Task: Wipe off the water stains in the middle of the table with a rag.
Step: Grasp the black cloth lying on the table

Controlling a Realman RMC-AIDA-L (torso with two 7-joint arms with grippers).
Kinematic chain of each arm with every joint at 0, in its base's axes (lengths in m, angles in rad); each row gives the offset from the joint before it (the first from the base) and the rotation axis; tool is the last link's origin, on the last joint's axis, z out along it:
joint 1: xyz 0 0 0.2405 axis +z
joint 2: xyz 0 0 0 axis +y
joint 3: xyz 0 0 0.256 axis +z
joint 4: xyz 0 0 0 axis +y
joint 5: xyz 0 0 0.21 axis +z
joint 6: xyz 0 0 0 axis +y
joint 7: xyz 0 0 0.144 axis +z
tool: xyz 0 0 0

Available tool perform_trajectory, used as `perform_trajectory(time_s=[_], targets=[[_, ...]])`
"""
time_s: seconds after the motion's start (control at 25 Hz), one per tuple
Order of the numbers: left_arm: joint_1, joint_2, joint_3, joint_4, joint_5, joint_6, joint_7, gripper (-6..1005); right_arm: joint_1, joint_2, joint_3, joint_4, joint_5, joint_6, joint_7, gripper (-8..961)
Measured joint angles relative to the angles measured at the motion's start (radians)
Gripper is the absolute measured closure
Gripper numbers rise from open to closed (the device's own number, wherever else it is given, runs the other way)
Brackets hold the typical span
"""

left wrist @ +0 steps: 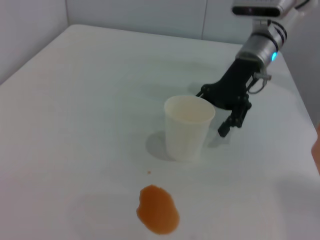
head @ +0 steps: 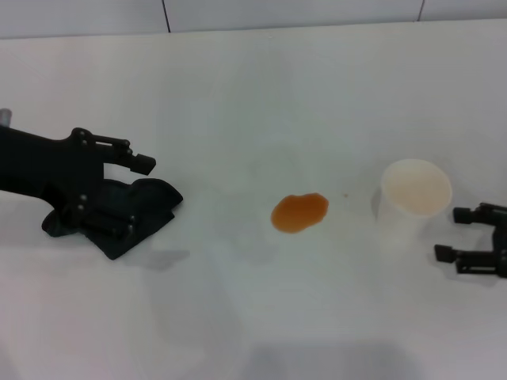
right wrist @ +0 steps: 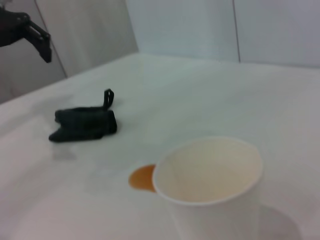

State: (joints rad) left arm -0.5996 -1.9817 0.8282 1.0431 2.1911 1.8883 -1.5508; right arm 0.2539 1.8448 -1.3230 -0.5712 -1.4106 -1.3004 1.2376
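Observation:
The orange-brown water stain (head: 299, 212) lies in the middle of the white table (head: 238, 95); it also shows in the left wrist view (left wrist: 157, 209) and the right wrist view (right wrist: 142, 177). The dark rag (head: 146, 207) lies rumpled on the table at the left (right wrist: 82, 125). My left gripper (head: 131, 198) is open and hangs over the rag. In the right wrist view its finger (right wrist: 42, 45) is well above the cloth, not touching it. My right gripper (head: 455, 234) is open at the right edge, just beside the cup (left wrist: 214, 114).
A white paper cup (head: 415, 198) stands upright right of the stain, between it and my right gripper (left wrist: 187, 127) (right wrist: 210, 190). A grey seam runs along the table's far edge (head: 238, 30).

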Motion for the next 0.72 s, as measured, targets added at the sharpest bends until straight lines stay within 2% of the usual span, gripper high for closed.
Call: perform_trajectory(time_s=[0.08,0.2,0.24,0.36,0.44,0.72], targets=[[0.005,0.001,0.0,0.0,0.002,0.0,0.0,153,-0.004,-0.002,0.069,-0.081,-0.122,-0.032,0.097,113],[0.008,0.001,0.0,0.0,0.012,-0.001,0.0,153,0.0,0.015,0.207,-0.228,-0.313,-0.144,0.209,115],[0.008,0.001,0.0,0.0,0.016,-0.003,0.0,153,0.001,0.017,0.219,-0.241,-0.331,-0.157,0.218,116],[0.006,0.001,0.0,0.0,0.02,-0.006,-0.009,153,0.025,0.035,0.343,-0.357,-0.441,-0.274,0.285,119],[0.005,0.004,-0.001,0.001,0.021,-0.008,-0.018,153,0.039,0.038,0.391,-0.41,-0.468,-0.331,0.315,121],[0.006,0.006,-0.01,0.049,0.092,-0.013,-0.046,153,0.126,0.039,0.426,-0.569,-0.512,-0.45,0.418,123]])
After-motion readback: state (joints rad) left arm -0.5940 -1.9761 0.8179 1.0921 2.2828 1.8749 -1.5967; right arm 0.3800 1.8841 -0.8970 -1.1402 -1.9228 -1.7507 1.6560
